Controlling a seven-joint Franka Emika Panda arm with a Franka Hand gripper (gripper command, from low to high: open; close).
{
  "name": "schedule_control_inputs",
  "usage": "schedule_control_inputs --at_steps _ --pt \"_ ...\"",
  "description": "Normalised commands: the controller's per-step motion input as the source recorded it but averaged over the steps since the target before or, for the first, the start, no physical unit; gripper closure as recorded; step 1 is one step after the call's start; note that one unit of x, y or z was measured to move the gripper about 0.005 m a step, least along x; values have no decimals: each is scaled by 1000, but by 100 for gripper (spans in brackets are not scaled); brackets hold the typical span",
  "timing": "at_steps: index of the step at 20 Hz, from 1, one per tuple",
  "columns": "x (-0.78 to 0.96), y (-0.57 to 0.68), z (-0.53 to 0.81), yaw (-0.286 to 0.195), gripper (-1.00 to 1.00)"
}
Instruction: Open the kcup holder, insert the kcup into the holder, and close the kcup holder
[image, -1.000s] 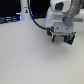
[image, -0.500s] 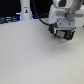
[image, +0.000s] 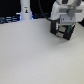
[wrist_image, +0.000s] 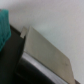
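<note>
Lifted and shifted since a second ago: gripper (image: 64, 31) now sitting higher and closer to the table's (image: 35, 60) far edge, toward the exterior view's right, well apart from the tall white post (image: 25, 10). Pressed close against a dark boxy shape there, most likely the kcup holder (wrist_image: 47, 55), whose pale front panel fills the wrist view. Too blurred to tell whether clenched or released. Teal patch (wrist_image: 4, 25) at the wrist picture's edge, the covering on one of the gripper's own fingers. Probably lining up on the drawer front; opening judged not yet done.
</note>
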Motion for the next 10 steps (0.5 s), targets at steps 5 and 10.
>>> schedule_control_inputs --at_steps 5,10 --pt "-624 424 9 96 -100" --pt "-384 412 259 91 -100"
